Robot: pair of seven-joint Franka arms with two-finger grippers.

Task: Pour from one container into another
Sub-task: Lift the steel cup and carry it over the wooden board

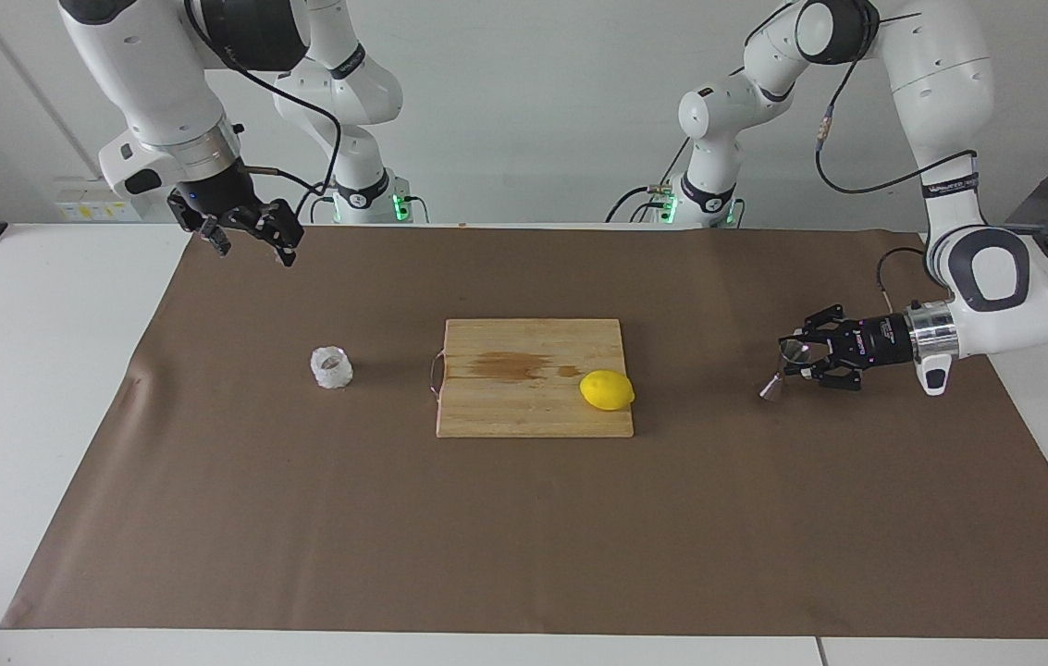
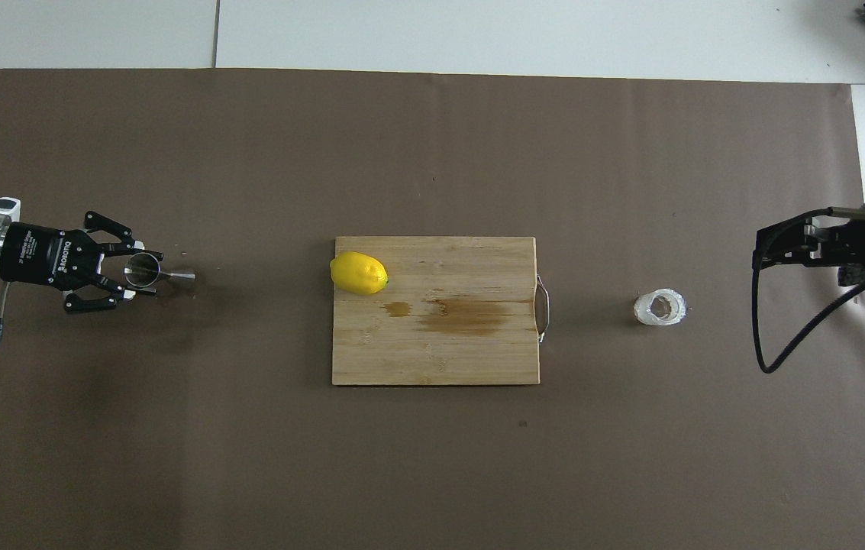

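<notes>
Left gripper lies horizontal, clenched on the upper cone of the metal jigger, which hangs tilted just above the brown mat at the left arm's end of the table. Right gripper waits raised over the mat's edge at the right arm's end, fingers released and holding nothing. The bumpy glass cup stands upright on the mat, between that end and the cutting board. A lemon rests on the board.

White glossy arms, black grippers, silver wrist rings, black cables.
</notes>
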